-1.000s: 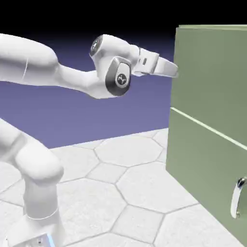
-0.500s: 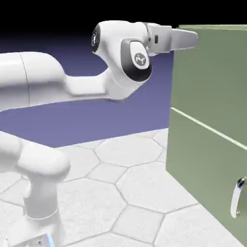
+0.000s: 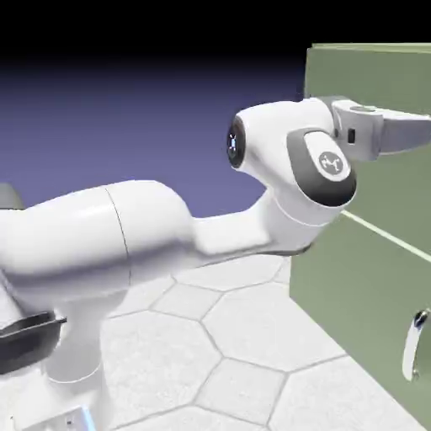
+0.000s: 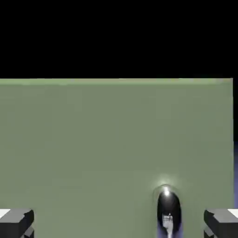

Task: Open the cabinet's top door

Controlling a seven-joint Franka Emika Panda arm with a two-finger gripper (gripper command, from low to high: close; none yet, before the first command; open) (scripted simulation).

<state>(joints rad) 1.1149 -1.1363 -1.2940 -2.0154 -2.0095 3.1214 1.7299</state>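
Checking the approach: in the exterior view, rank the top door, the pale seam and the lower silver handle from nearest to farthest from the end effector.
1. top door, overlapped by the end effector, upper right.
2. pale seam, below it.
3. lower silver handle, bottom right corner.

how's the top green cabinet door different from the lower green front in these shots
The upper sage-green flat door panel sits above the pale seam; the lower sage-green front panel sits below it. In the exterior view the white arm's hand crosses the upper panel, while the lower one is clear of it. The lower front's curved silver handle shows there; the upper's handle appears only in the hand view. Both are flat, matte and look closed.
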